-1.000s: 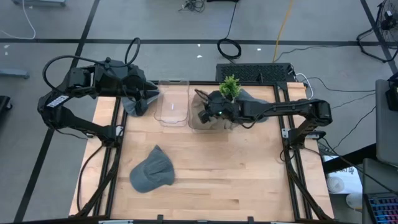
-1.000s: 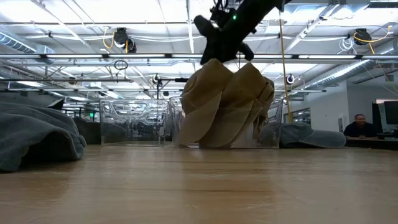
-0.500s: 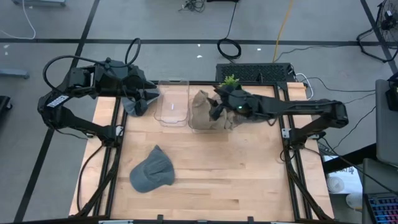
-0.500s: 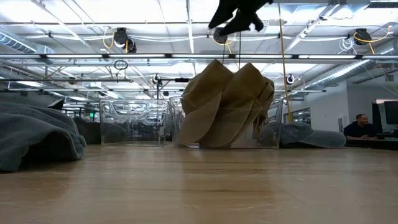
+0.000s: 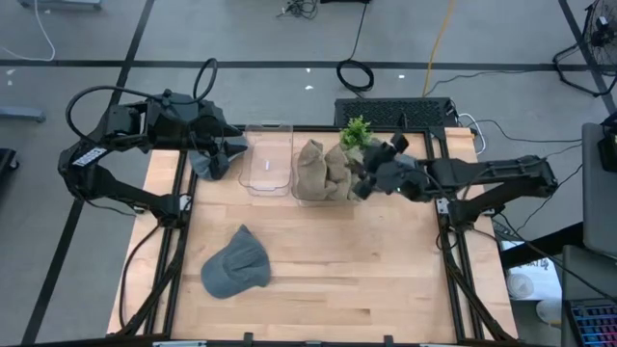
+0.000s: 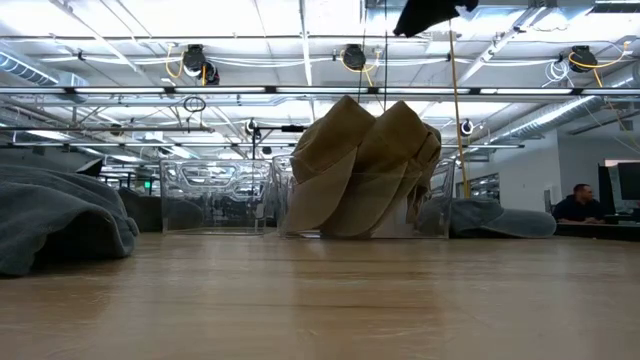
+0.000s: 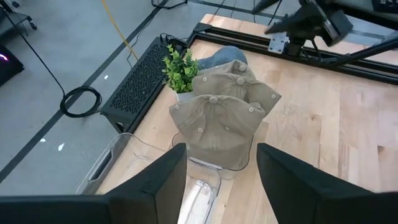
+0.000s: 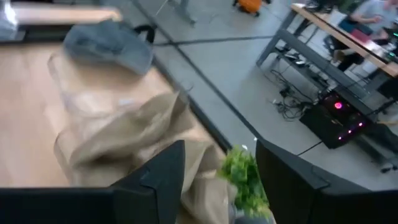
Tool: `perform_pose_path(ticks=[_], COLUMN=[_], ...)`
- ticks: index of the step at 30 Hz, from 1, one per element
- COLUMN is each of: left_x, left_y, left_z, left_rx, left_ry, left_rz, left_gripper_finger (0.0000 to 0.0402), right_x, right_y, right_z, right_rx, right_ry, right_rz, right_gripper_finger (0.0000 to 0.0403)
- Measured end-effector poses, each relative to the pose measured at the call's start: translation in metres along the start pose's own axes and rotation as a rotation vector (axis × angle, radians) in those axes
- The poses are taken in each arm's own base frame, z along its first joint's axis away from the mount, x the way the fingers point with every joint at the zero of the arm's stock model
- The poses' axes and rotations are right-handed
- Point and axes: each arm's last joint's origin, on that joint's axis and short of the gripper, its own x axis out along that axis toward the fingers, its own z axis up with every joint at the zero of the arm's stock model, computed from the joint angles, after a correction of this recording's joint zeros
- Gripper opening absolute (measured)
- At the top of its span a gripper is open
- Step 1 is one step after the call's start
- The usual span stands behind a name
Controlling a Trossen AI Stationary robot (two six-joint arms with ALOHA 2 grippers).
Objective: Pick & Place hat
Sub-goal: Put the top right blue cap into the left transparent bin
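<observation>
Three tan hats (image 5: 323,171) stand propped together inside a clear bin (image 5: 299,196) at the table's far middle; the low view shows the tan hats (image 6: 360,170) upright. My right gripper (image 5: 374,166) hovers open, high above the table just right of them, near the top of the low view (image 6: 428,10). A grey cap (image 5: 236,265) lies flat on the near-left table. Another grey hat (image 5: 205,164) lies at the far-left edge, under my left gripper (image 5: 231,149), which waits open and holds nothing. In the left wrist view the tan hats (image 7: 224,118) lie beyond the open fingers.
A second clear bin (image 5: 268,159) stands left of the hats' bin. A small green plant (image 5: 357,132) sits just behind the tan hats, with a grey-blue hat (image 7: 224,56) beside it. The table's middle and near right are bare wood. A person sits far off (image 6: 578,205).
My right gripper has come off the top of the tan hats, risen, and drawn back toward the table's right edge. The tan hats have stayed standing in the clear bin, unchanged in shape.
</observation>
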Motion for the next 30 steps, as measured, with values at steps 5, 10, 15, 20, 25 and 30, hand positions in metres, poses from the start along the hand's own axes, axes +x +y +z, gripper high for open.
perform_pose_path(ticks=[5,10,15,20,25,30], left_x=[0.0,0.0,0.0,0.0,0.0,0.0], left_y=[0.0,0.0,0.0,-0.001,-0.001,-0.001], left_z=[0.0,0.0,0.0,0.0,0.0,0.0], left_rx=[-0.011,-0.021,-0.022,-0.027,-0.027,-0.027], left_ry=[-0.002,-0.002,-0.002,0.0,0.0,0.0], left_rz=[0.0,-0.001,0.0,-0.022,-0.027,-0.028], left_gripper_finger=[0.0201,0.0209,0.0206,0.0204,0.0213,0.0224], right_x=[-0.013,-0.022,-0.028,-0.031,-0.033,-0.036], right_y=[0.007,0.012,0.015,0.014,0.009,0.004], right_z=[-0.011,-0.023,-0.033,-0.04,-0.048,-0.055], right_rx=[-0.115,-0.228,-0.296,-0.252,-0.234,-0.266], right_ry=[0.055,0.115,0.215,0.3,0.379,0.454], right_rz=[0.044,0.077,0.212,0.246,0.206,0.185], right_gripper_finger=[0.0185,0.0181,0.0181,0.0181,0.0181,0.0181])
